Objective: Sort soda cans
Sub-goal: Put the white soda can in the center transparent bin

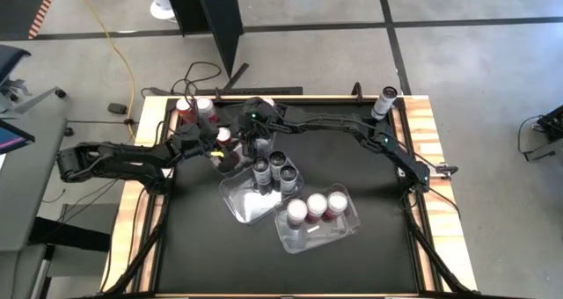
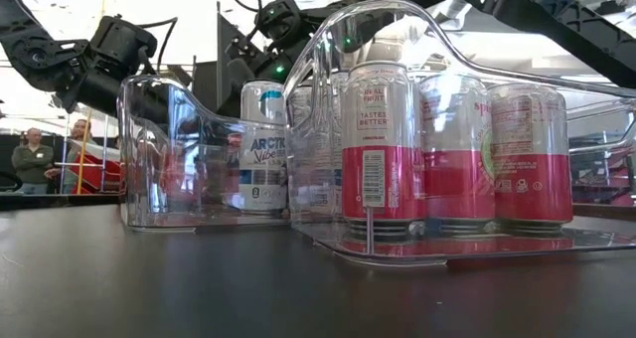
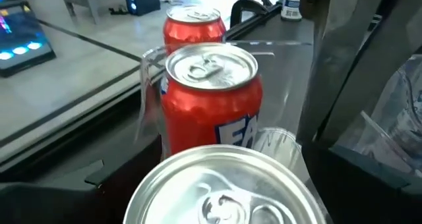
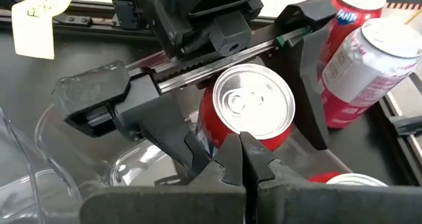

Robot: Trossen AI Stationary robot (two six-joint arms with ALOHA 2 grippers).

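A red soda can [image 4: 254, 109] stands upright in a clear tub [image 3: 142, 85] at the table's far left. Two more red cans [image 3: 211, 95] stand beyond it in the same tub. My left gripper [image 4: 247, 128] is open, with one finger on each side of that can; a narrow gap shows beside one finger [image 4: 311, 79]. My right gripper [image 4: 241, 151] is shut, and its tips are close against the can's side. Dark cans [image 1: 274, 169] stand in a middle tub, and white-and-red cans [image 1: 315, 206] in a third. My right gripper points its shut fingertips [image 4: 232, 151] slanting down at the side of the red can [image 4: 224, 135], just below the rim. I cannot tell whether they touch it. The can stands upright in the tub.
The middle tub [image 1: 239, 202] and the tub of white-and-red cans [image 1: 339, 233] lie close together mid-table. A single can [image 1: 387, 95] stands at the far right corner. Dark mat lies bare along the near edge [image 1: 290, 268]. People stand in the room behind [image 2: 35, 154].
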